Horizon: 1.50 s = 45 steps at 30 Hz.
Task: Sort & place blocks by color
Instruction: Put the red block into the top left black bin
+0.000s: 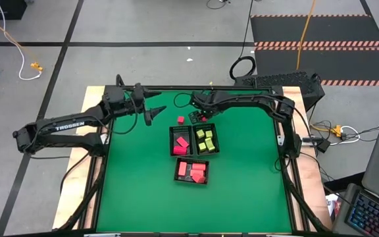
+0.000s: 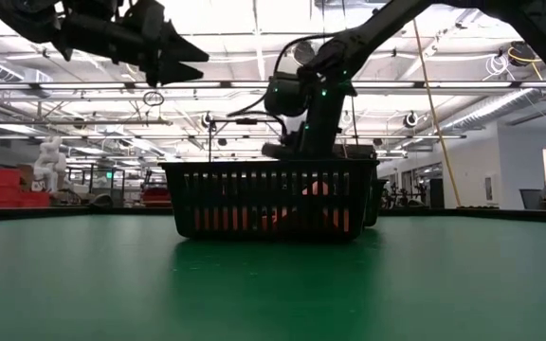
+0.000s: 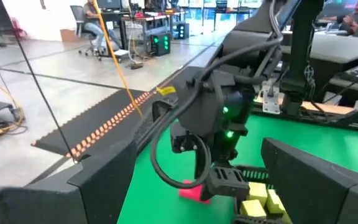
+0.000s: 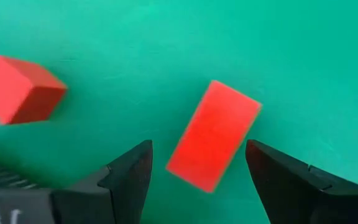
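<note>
In the right wrist view, a red bar [image 4: 213,135] lies flat on the green table between the fingers of my open right gripper [image 4: 197,149]. There is a gap on each side of the bar. A red cube [image 4: 20,89] sits on the table beside it, also seen in the high view [image 1: 180,120]. My right gripper [image 1: 201,117] points down just beyond the trays. Two trays [image 1: 181,140] [image 1: 192,171] hold red blocks and one tray [image 1: 207,140] holds yellow-green blocks. My left gripper [image 1: 151,112] hovers open above the table, to the left of the trays.
The three black mesh trays stand together mid-table; in the low view the nearest tray [image 2: 273,199] hides the right gripper's fingertips. Bare green table [image 1: 143,191] lies to the left, right and near side. A raised black rail [image 1: 176,87] runs along the far edge.
</note>
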{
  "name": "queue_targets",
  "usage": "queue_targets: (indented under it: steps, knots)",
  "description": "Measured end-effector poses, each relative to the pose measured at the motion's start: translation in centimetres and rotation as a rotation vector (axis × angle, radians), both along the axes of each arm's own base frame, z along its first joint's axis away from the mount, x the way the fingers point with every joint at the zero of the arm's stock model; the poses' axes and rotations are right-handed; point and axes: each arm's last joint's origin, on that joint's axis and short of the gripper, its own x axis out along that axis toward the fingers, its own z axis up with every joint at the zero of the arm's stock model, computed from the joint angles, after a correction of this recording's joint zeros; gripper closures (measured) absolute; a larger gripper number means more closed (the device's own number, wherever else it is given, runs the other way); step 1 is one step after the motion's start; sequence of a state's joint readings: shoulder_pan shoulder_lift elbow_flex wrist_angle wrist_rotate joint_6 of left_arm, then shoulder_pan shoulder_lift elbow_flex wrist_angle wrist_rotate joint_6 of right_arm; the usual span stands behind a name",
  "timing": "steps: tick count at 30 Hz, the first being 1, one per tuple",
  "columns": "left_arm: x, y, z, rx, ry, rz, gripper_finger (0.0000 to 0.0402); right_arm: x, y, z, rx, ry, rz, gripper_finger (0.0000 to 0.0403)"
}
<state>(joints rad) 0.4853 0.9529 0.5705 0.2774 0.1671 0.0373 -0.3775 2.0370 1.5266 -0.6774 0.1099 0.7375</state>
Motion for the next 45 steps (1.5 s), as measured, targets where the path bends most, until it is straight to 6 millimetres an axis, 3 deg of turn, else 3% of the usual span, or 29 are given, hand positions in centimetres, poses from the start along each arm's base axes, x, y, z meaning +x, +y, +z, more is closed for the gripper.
queue_targets:
  steps: [10,15,21,31,34,40,45]
  knots:
    - [-0.7,0.0,-0.1,0.036,0.059,0.008,0.0055,0.6,0.0,-3.0,0.037,0.043,-0.072,0.0152]
    - [-0.8,0.2,-0.2,0.032,0.071,0.019,0.0055,0.7,0.5,-2.7,-0.009,0.06,-0.065,0.018]
    - [-0.9,0.2,-0.4,0.021,0.089,0.018,0.0055,0.5,0.9,-2.4,-0.051,0.094,-0.03,0.0276]
    - [-1.0,0.1,-0.9,-0.007,0.13,0.017,0.0055,0.3,0.9,-1.9,-0.077,0.124,0.077,0.028]
    - [-1.0,0.1,-1.0,-0.015,0.143,0.017,0.0055,0.2,1.0,-0.7,-0.095,0.101,0.101,0.028]
    - [-1.0,0.1,-1.0,-0.017,0.145,0.018,0.0055,0.2,1.5,3.6,-0.182,-0.046,0.159,0.028]
    - [-1.0,0.1,-1.0,-0.015,0.145,0.025,0.0055,0.8,3.3,6.6,-0.246,-0.189,0.24,0.028]
